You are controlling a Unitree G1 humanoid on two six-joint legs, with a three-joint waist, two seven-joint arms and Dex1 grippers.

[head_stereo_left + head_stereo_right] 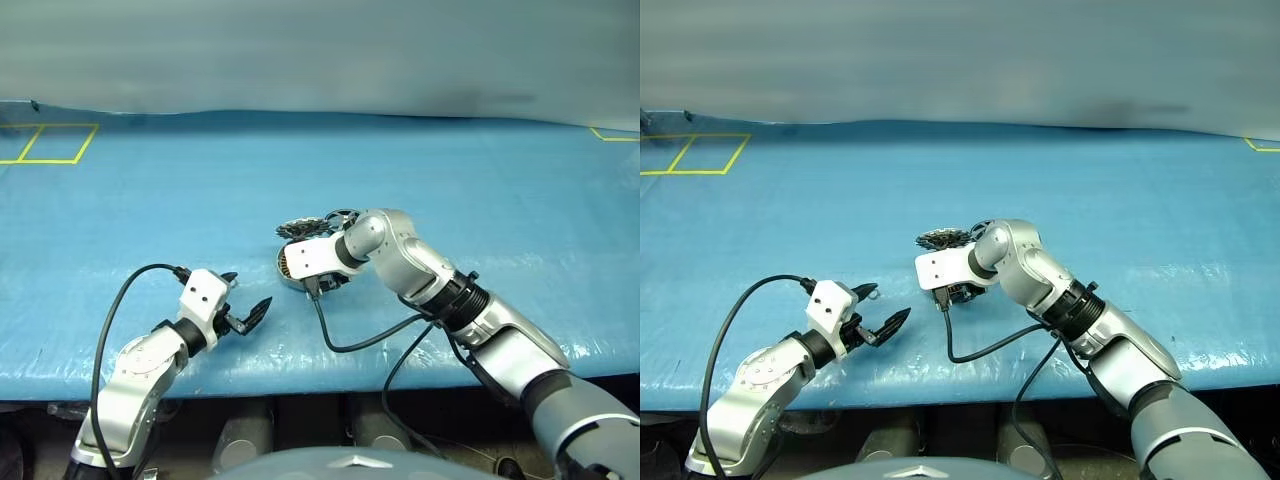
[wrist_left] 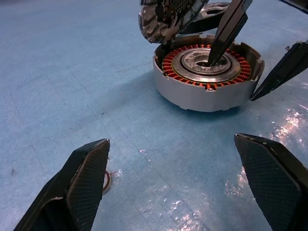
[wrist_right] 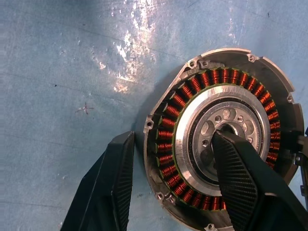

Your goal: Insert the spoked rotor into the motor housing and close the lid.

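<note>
- The right gripper [image 3: 173, 187] is pointing steeply down with its jaws partly apart, straddling the wall of the motor housing [image 2: 208, 77]: one finger [image 2: 226, 33] is standing in the silver centre hub, the other [image 2: 281, 72] is sitting outside the rim; whether they are pressing on the wall I cannot tell.
- The housing is lying open side up on the blue table cover [image 1: 480, 190], near the middle, its copper-orange winding ring showing.
- A round silver part [image 2: 163, 19], perhaps the lid, is leaning tilted against the housing's far side, with a dark spoked piece just behind it; I cannot tell them apart clearly.
- The left gripper [image 1: 243, 305] is hovering to the left of the housing, well apart from it, jaws wide apart and holding nothing.
- A small thin ring [image 2: 106, 181] is lying on the cover beside one left finger.
</note>
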